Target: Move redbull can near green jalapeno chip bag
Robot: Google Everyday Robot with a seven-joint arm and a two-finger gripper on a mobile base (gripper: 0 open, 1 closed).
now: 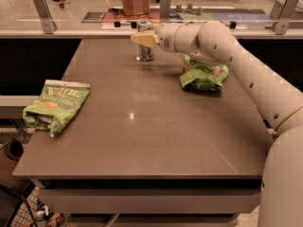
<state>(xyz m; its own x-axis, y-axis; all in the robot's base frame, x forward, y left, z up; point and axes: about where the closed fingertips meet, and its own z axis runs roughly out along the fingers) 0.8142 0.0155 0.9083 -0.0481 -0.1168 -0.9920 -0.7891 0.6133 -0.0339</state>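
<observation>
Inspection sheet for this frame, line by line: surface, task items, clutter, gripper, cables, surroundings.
Surface: grey-brown table, one small light glint near the middle.
Job's things: redbull can upright near the far edge; green jalapeno chip bag lying flat at the left edge, well apart from the can.
Clutter: puffier green bag on the right side, partly under the arm.
Gripper: gripper at the can's upper part, with the arm reaching in from the right.
Cables: nothing seen.
Surroundings: counter behind the table, with a brown boxy object on it.
</observation>
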